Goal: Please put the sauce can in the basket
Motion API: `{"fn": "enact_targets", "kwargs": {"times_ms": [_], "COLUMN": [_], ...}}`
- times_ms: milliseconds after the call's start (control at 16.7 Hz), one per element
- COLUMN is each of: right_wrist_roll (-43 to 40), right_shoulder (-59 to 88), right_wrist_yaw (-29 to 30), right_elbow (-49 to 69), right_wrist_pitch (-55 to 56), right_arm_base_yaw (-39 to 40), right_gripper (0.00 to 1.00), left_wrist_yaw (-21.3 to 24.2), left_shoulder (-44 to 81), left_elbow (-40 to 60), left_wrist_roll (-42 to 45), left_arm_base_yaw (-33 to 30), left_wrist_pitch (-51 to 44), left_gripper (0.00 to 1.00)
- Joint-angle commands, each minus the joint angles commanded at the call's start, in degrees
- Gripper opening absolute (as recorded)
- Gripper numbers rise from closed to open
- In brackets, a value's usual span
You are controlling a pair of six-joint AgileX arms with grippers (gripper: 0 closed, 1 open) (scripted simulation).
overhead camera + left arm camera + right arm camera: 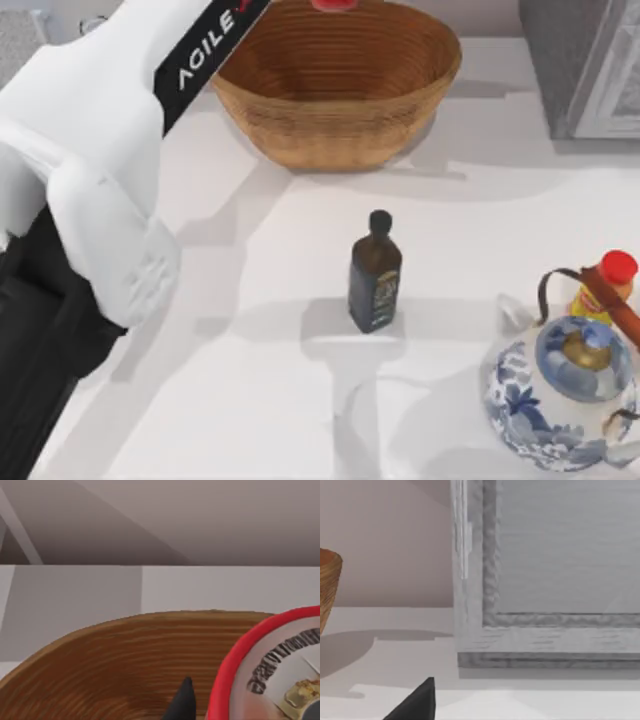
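Sauce can (280, 670), clamped in left gripper (200, 707) and held above basket (300, 120) hollow, apparently for release inside; right gripper's (412, 705) finger state indeterminable.

white left arm (90, 150), black AGILE band; dark fingertips (182, 702)

**Bystanders on the white table**

A dark glass bottle (375, 273) with a black cap and a dark label stands upright near the middle of the white tabletop (250, 400). Well off to its right sits a blue-and-white porcelain teapot (562, 385) with a brown hoop handle, and just behind it, touching or nearly so, a yellow bottle with a red cap (606, 287). A grey framed cabinet (585, 65) occupies the table's far right corner.
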Motion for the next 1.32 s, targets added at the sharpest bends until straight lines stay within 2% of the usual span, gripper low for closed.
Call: {"fn": "enact_targets", "kwargs": {"times_ms": [180,960,1320], "right_wrist_roll": [0.00,0.00,0.00], "right_shoulder": [0.00,0.00,0.00], "right_wrist_yaw": [0.00,0.00,0.00], "right_elbow": [0.00,0.00,0.00], "right_wrist_pitch": [0.00,0.00,0.00], "right_arm_base_yaw": [0.00,0.00,0.00], "right_gripper": [1.00,1.00,1.00], "left_wrist_yaw": [0.00,0.00,0.00], "left_shoulder": [0.00,0.00,0.00], "left_elbow": [0.00,0.00,0.00], "left_wrist_roll": [0.00,0.00,0.00], "left_arm_base_yaw": [0.00,0.00,0.00], "left_wrist_pitch": [0.00,0.00,0.00], "left_gripper": [0.00,0.98,1.00]}}
